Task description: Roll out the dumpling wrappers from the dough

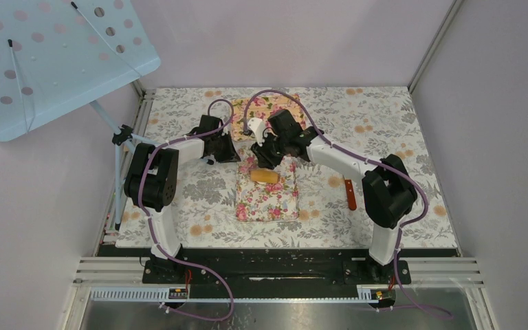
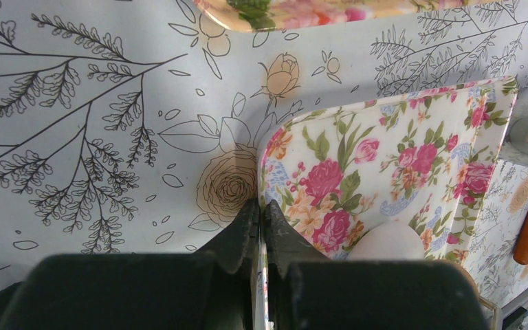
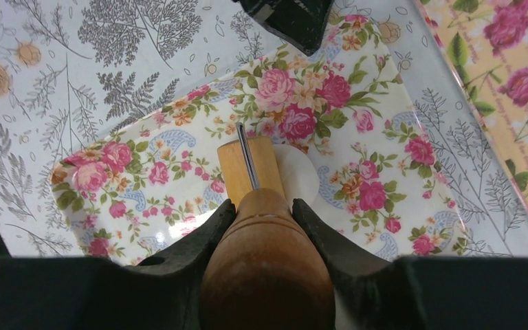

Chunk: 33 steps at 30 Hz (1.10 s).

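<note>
roller [image 3: 267, 268]: your wood one, smooth, light sheen
board [image 2: 399, 130]: glossy floral, looks like plastic
dough [image 3: 301, 177]: soft matt white, smooth
counter [image 1: 385, 117]: matt printed cover

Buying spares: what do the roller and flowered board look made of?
Roller: wood, smooth, maybe varnished; tan-brown colour, turned handle with soft sheen. Board: probably melamine or similar plastic, glossy; printed roses, rounded corners, raised rim.

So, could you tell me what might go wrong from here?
The roller covers only part of the dough, so it may flatten unevenly or squeeze sideways. The left gripper pinches just the edge of the floral board; a hard push could slip it free.
</note>
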Each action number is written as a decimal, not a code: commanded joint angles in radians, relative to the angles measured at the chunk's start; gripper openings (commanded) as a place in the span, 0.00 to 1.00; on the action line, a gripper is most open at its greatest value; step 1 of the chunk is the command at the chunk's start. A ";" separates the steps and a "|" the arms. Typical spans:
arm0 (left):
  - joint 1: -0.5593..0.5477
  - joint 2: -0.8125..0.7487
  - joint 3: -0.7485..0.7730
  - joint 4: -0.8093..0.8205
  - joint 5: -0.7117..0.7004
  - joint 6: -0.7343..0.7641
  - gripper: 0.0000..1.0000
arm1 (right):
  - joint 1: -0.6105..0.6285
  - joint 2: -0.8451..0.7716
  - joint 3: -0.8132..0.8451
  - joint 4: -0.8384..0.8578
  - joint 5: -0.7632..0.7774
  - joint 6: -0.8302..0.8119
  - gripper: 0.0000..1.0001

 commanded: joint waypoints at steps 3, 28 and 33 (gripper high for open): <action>-0.003 0.038 -0.008 -0.047 0.008 0.037 0.00 | -0.086 0.129 0.059 -0.068 0.084 0.064 0.00; -0.003 0.036 -0.011 -0.044 0.009 0.040 0.00 | -0.171 0.223 0.164 -0.168 0.152 0.134 0.00; -0.003 0.034 -0.011 -0.044 0.011 0.040 0.00 | -0.181 0.232 0.164 -0.180 0.157 0.137 0.00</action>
